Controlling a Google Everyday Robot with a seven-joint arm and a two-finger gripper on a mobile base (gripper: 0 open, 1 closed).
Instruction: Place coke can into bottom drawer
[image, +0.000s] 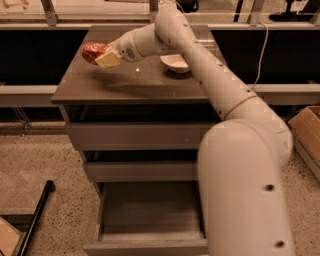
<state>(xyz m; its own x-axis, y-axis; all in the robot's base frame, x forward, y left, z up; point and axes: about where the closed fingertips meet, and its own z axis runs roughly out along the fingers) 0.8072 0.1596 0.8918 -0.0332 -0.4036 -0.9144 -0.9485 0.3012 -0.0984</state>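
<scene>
We see a speckled floor and, against a dark glazed rail, a grey-brown cabinet with a dark tabletop. The bottom drawer stands pulled out, and nothing shows inside it.

The arm reaches across the tabletop to its far left corner. There the gripper is closed around the coke can, whose red body sticks out to the left of the pale fingers. The can appears held clear of the surface, with a shadow lying below it. A white bowl sits well apart to the right.

We judge the grasp made and the carry in hand. Next the arm must swing the can out past the front edge of the tabletop. It must then lower it past the two closed drawers and into the open one before letting go.
</scene>
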